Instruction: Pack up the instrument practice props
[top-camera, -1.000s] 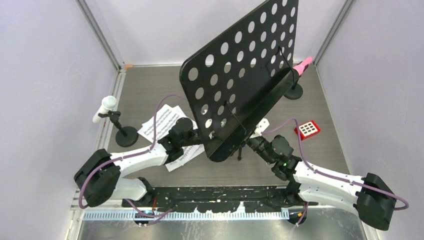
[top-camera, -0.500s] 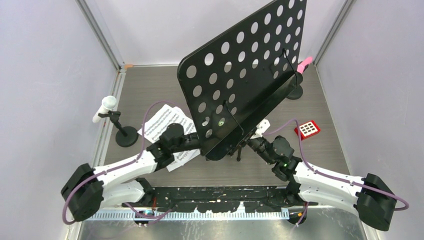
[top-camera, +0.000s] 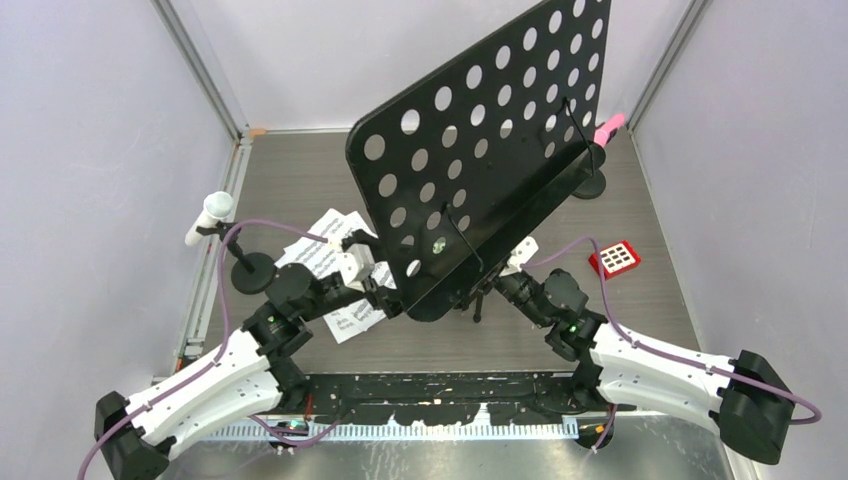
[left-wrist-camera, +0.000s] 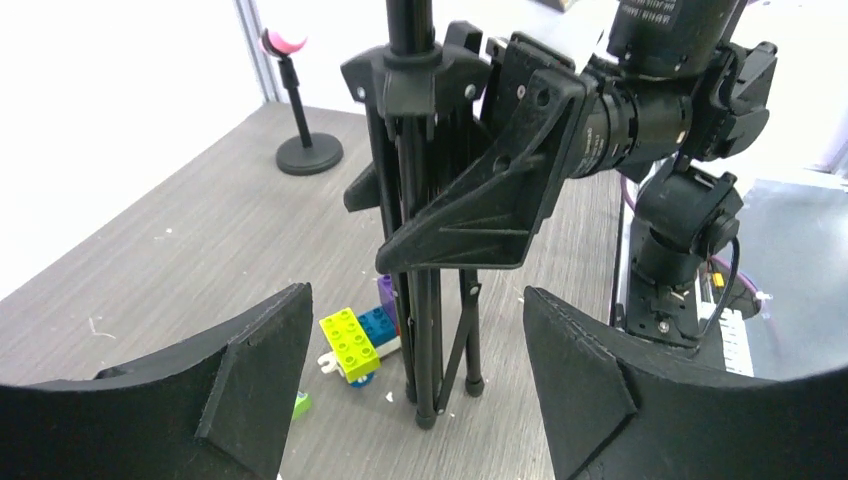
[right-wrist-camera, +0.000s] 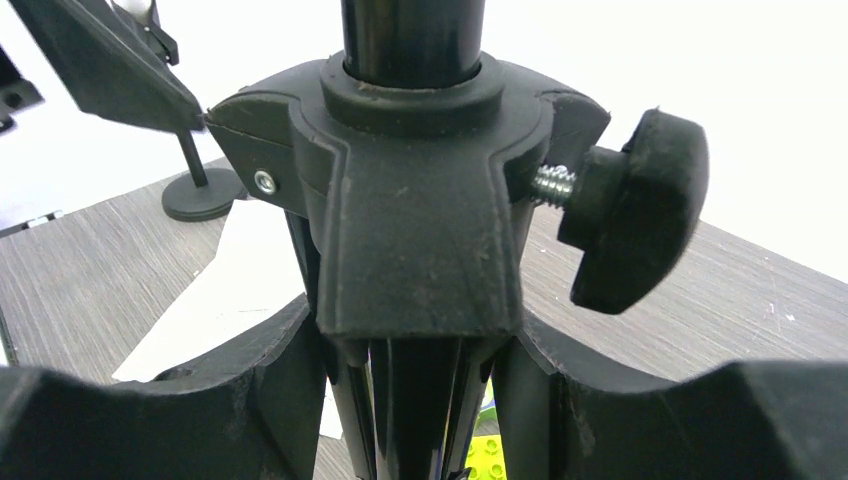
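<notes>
Left pincer (left-wrist-camera: 415, 293) stands wide open, with a gap either side of the folded tripod legs (left-wrist-camera: 432, 330), while the right pincer (right-wrist-camera: 410, 375) is clamped on those legs just under the collar (right-wrist-camera: 420, 200). Black music desk (top-camera: 480, 130) tilts above mid-table, its lower corner near the sheet-music pages (top-camera: 325, 245); toy blocks (left-wrist-camera: 352, 340) lie beside the feet, with bare tabletop (left-wrist-camera: 200, 250) beyond.

My left arm (top-camera: 200, 395) and right arm (top-camera: 650, 365) have white shells, with bulky black housings at the joints. A purple cable (top-camera: 280, 228) runs in loops along each one. On the right wrist there is a small green light (top-camera: 571, 326). My left fingers (left-wrist-camera: 240, 390) are thick black wedges with matte, slightly rough faces.
</notes>
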